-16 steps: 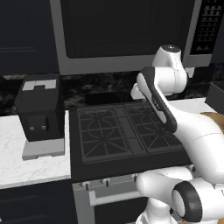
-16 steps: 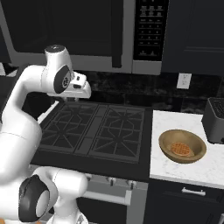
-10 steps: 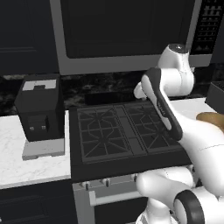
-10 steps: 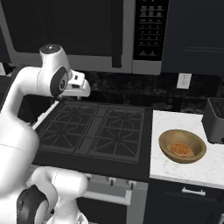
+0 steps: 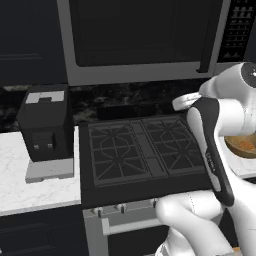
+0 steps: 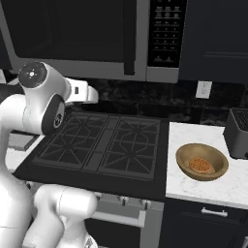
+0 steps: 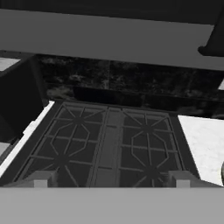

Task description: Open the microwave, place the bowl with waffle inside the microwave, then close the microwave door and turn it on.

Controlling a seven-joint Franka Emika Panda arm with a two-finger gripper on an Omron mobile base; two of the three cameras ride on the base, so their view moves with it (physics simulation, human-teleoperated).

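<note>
Hand view looks down on the stovetop (image 7: 109, 148), with the two fingertips (image 7: 41, 179) of the gripper (image 7: 111, 180) far apart at six o'clock, fully spread, holding and touching nothing. The microwave (image 6: 97, 38) hangs above the stove, its door (image 5: 140, 37) shut. In the right base view the bowl (image 6: 201, 162) sits on the counter (image 6: 193, 189) at four o'clock, the waffle (image 6: 201, 165) inside it.
</note>
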